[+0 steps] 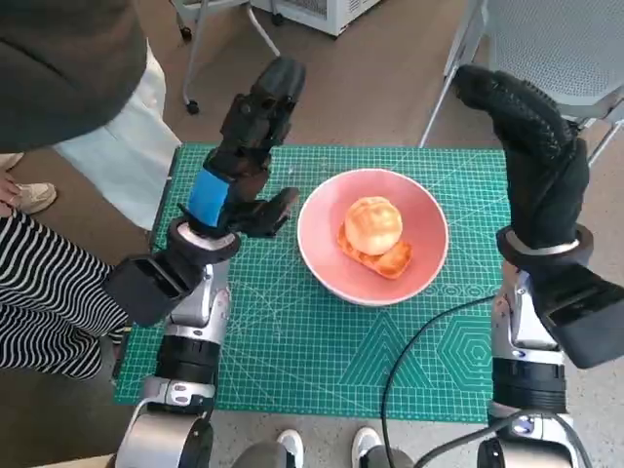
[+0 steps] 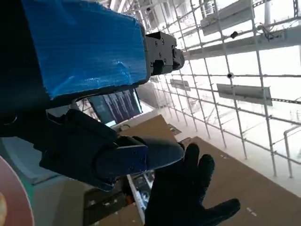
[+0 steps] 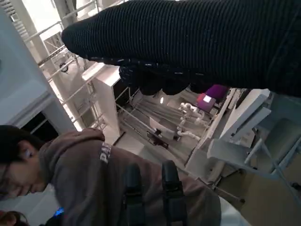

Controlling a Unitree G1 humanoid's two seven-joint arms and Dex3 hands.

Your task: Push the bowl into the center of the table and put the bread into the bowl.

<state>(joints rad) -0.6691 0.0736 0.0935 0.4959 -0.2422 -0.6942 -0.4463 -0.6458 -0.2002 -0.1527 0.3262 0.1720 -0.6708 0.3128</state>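
Note:
The pink bowl (image 1: pixel 425 226) stands near the middle of the green mat (image 1: pixel 292 341). Inside it lie a round bread bun (image 1: pixel 373 223) and, under it, a flat waffle-like piece (image 1: pixel 392 261). My left hand (image 1: pixel 244 166) hangs raised just left of the bowl, fingers apart and holding nothing; its blue-taped back (image 2: pixel 84 52) fills the left wrist view, where a sliver of the bowl (image 2: pixel 10 200) shows. My right hand (image 1: pixel 531 146) is lifted at the mat's right edge, fingers stretched out and empty; the glove (image 3: pixel 197 42) spans the right wrist view.
A person in a dark top (image 1: pixel 58 58) and white trousers (image 1: pixel 39 283) sits close at the left, also seen in the right wrist view as a person in a brown hoodie (image 3: pixel 94 183). A grey chair (image 1: pixel 556 39) stands behind the right corner. A black cable (image 1: pixel 419 336) crosses the mat's front right.

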